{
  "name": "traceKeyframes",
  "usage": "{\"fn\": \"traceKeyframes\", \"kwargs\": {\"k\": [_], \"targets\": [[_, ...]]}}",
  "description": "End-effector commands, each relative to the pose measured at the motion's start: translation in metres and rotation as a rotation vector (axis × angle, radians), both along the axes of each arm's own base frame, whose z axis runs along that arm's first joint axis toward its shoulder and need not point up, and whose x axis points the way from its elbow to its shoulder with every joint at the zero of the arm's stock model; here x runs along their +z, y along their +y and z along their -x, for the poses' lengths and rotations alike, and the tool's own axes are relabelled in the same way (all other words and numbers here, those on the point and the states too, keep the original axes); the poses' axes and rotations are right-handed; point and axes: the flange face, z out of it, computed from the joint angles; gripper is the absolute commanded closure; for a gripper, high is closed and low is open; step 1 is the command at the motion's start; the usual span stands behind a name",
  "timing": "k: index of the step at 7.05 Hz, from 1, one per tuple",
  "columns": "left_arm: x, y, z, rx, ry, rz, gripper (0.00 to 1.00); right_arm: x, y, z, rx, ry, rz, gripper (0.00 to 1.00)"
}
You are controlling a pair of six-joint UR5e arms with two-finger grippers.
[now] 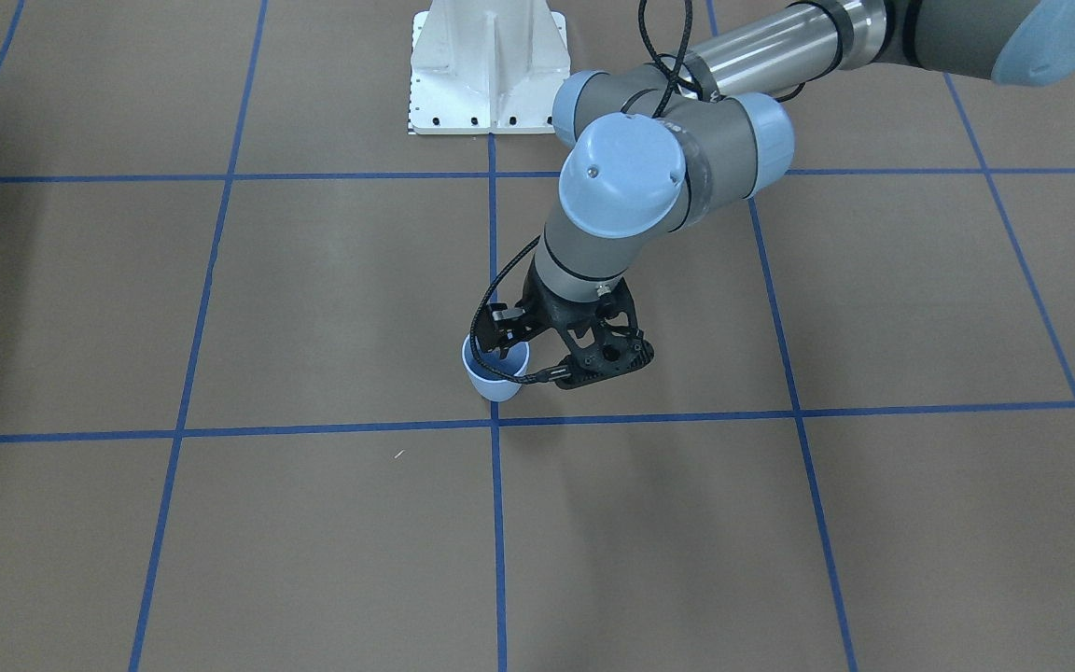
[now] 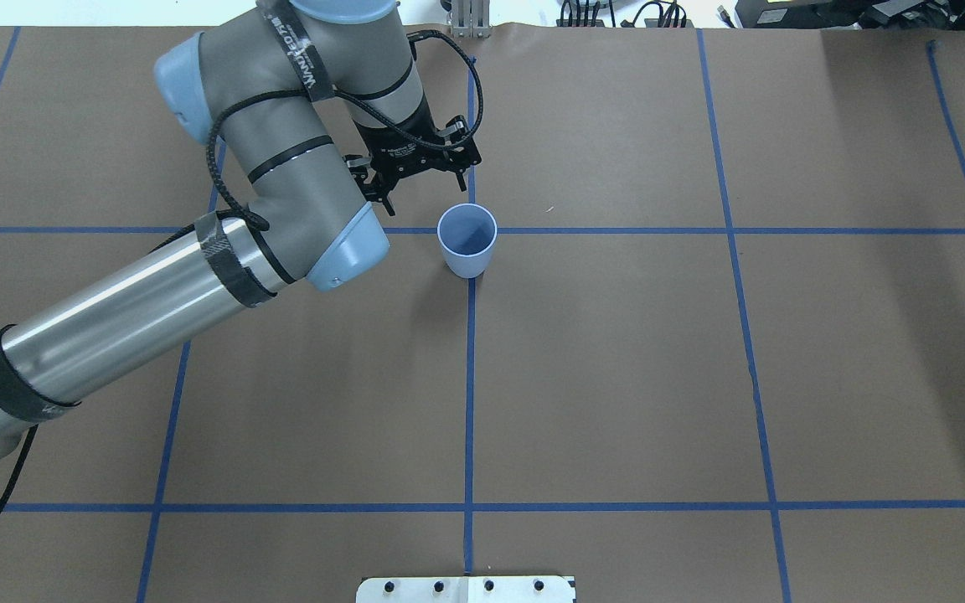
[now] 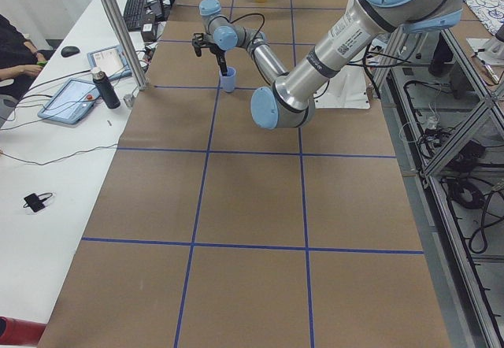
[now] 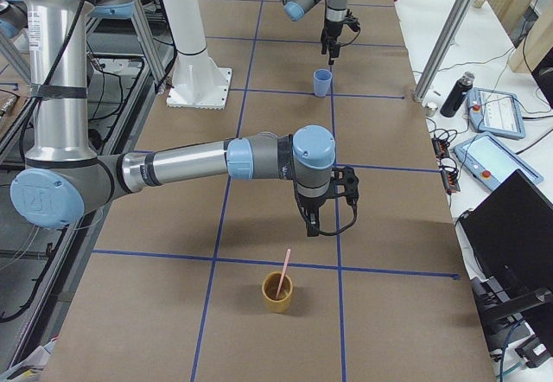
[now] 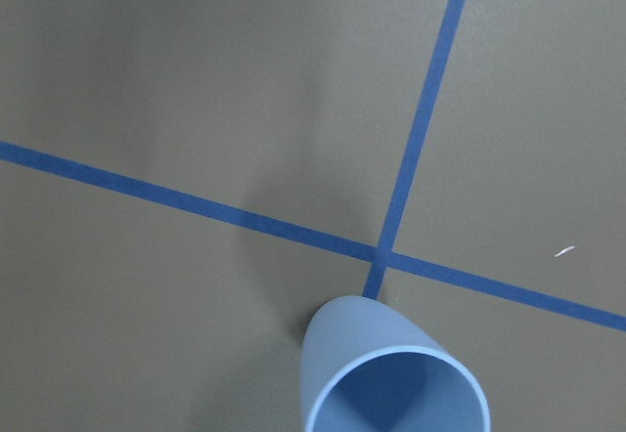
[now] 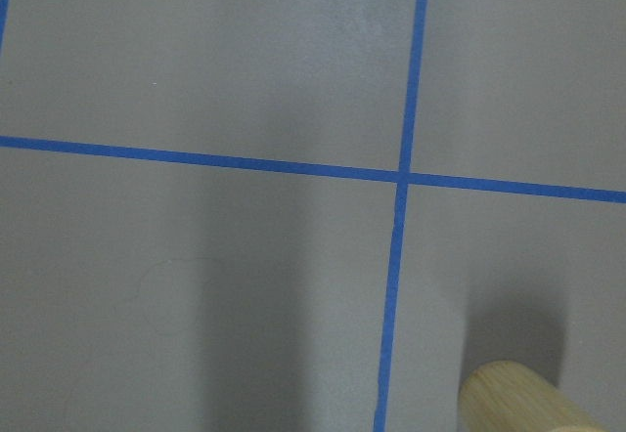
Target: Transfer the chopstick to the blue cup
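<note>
The blue cup [image 2: 467, 241] stands upright on a crossing of blue tape lines; it also shows in the front view [image 1: 495, 375] and the left wrist view [image 5: 391, 383]. Its inside looks empty. My left gripper [image 2: 421, 191] hangs just beyond the cup, above its rim, with the jaws spread and nothing between them. One pale pink chopstick [image 4: 283, 270] leans in a tan cup [image 4: 277, 291] at the table's other end. My right gripper [image 4: 321, 222] hangs just past that cup; I cannot tell whether it is open or shut.
A tiny white fleck [image 2: 548, 208] lies on the brown paper beyond the blue cup. The white robot base [image 1: 486, 70] stands at the robot's edge of the table. The tan cup's rim [image 6: 518, 398] shows in the right wrist view's bottom corner.
</note>
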Motion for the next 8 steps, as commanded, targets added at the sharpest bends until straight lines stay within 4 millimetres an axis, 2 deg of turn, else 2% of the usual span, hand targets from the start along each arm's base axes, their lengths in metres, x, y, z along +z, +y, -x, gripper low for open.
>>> {"fn": "traceKeyframes", "kwargs": {"k": [1, 2, 3, 4, 5, 6, 8], "targets": [[0.008, 0.016, 0.027, -0.009, 0.012, -0.012, 0.02, 0.026, 0.012, -0.037, -0.152, 0.078, -0.149, 0.00], [0.011, 0.021, 0.032, -0.009, 0.007, -0.007, 0.02, 0.038, 0.023, -0.043, -0.267, 0.094, -0.253, 0.00], [0.013, 0.023, 0.036, -0.008, -0.002, -0.002, 0.02, 0.051, 0.037, -0.040, -0.334, 0.084, -0.300, 0.00], [0.016, 0.026, 0.038, -0.006, -0.002, -0.005, 0.02, 0.050, 0.042, -0.038, -0.390, 0.070, -0.364, 0.00], [0.020, 0.028, 0.040, -0.005, -0.003, -0.005, 0.02, 0.064, 0.051, -0.037, -0.454, 0.062, -0.403, 0.00], [0.023, 0.028, 0.041, -0.005, -0.004, -0.004, 0.02, 0.068, 0.053, -0.036, -0.496, 0.078, -0.468, 0.00], [0.023, 0.029, 0.040, -0.007, -0.006, -0.006, 0.02, 0.117, 0.054, -0.036, -0.534, 0.094, -0.561, 0.00]]}}
